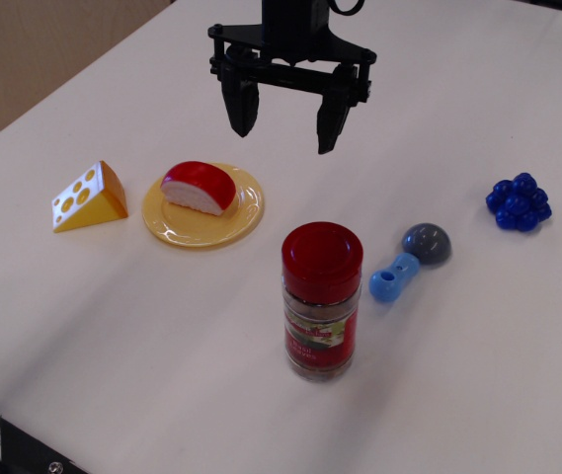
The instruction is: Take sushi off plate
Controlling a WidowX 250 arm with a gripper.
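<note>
Your gripper (289, 123) hangs above the table w/ jaws spread, holding nothing. The sushi (200, 188) sits on the plate (246, 219), at approx. 8 o'clock from the gripper. Cheese wedge (89, 197) lies at 9 o'clock of the plate; jar (321, 301) at 4 o'clock.

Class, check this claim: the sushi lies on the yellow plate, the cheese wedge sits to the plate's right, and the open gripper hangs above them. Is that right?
Not quite. In the observation.image view the cheese wedge sits to the left of the yellow plate, not its right. The sushi does lie on the plate, and the open gripper hangs above.
</note>
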